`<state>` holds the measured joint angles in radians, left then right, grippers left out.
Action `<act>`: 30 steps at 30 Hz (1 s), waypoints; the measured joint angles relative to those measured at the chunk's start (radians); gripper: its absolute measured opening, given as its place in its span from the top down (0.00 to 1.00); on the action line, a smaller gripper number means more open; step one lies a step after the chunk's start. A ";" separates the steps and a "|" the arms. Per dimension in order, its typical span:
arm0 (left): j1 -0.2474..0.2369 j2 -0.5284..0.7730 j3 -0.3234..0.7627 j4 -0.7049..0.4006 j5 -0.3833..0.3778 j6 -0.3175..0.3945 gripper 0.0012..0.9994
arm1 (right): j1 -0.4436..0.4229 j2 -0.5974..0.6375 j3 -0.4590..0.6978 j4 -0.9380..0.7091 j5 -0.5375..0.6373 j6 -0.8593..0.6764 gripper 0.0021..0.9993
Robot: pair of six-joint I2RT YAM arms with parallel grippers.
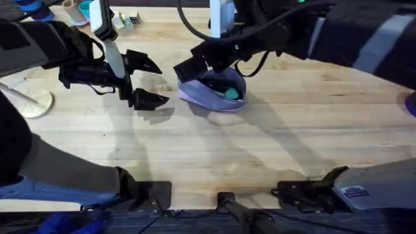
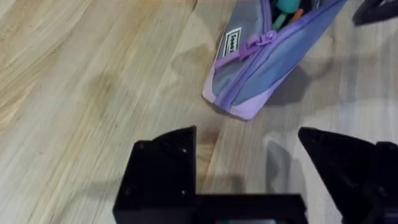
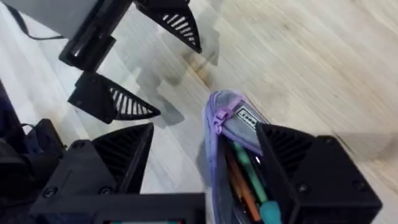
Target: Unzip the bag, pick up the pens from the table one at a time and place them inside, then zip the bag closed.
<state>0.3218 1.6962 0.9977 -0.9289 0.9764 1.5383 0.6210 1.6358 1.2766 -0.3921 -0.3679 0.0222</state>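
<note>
The small lavender and grey-blue fabric pouch lay on the pale planked wooden desk, its pinkish-purple zipper open and several coloured pens showing inside. The right pincer hung just above the pouch's open mouth, its black fingers spread apart, one beside the pouch and holding nothing. The left pincer hovered near the pouch's closed end, fingers likewise wide apart and empty, the zipper pull lying just beyond it.

Judging from this, the pens were in and the closing step was at hand. To do it well, one pincer would likely need to pin the pouch's fabric end flat against the desk while the other pinched the small pull squarely and drew it along the zipper line, keeping the pens' tips clear of the teeth.
</note>
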 joint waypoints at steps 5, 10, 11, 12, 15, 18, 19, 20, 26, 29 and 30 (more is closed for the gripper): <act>0.000 0.000 0.000 -0.003 0.001 0.000 0.01 | 0.001 0.021 0.000 0.010 -0.003 0.002 0.00; 0.000 0.000 0.000 -0.003 0.013 0.000 0.01 | 0.001 0.039 0.000 0.033 -0.004 0.005 0.00; 0.000 0.000 0.000 -0.003 0.016 0.000 0.01 | 0.001 0.046 0.000 0.036 -0.004 0.005 0.00; 0.000 0.000 0.000 -0.003 0.017 0.000 0.01 | 0.001 0.055 0.000 0.039 -0.004 0.005 0.00; 0.000 0.000 0.000 -0.003 0.019 0.000 0.01 | 0.001 0.085 0.000 0.050 -0.004 0.005 0.00; 0.000 0.000 0.000 -0.004 0.020 0.000 0.01 | 0.001 0.111 0.000 0.063 -0.003 0.015 0.00; 0.000 0.000 0.000 -0.006 0.020 0.000 0.01 | 0.001 0.116 0.000 0.071 -0.003 0.018 0.00; 0.000 0.000 0.000 -0.008 0.021 0.000 0.01 | 0.001 0.122 0.000 0.082 -0.003 0.024 0.00; 0.000 0.000 0.000 -0.010 0.023 0.000 0.01 | 0.001 0.148 0.000 0.112 -0.004 0.035 0.00; 0.000 0.000 0.000 -0.010 0.023 0.000 0.01 | 0.001 0.167 0.000 0.114 -0.003 0.043 0.00; 0.000 0.000 0.000 -0.010 0.023 0.000 0.01 | 0.001 0.173 0.000 0.115 -0.004 0.047 0.00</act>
<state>0.3218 1.6962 0.9977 -0.9386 0.9993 1.5383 0.6216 1.8085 1.2766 -0.2767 -0.3717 0.0693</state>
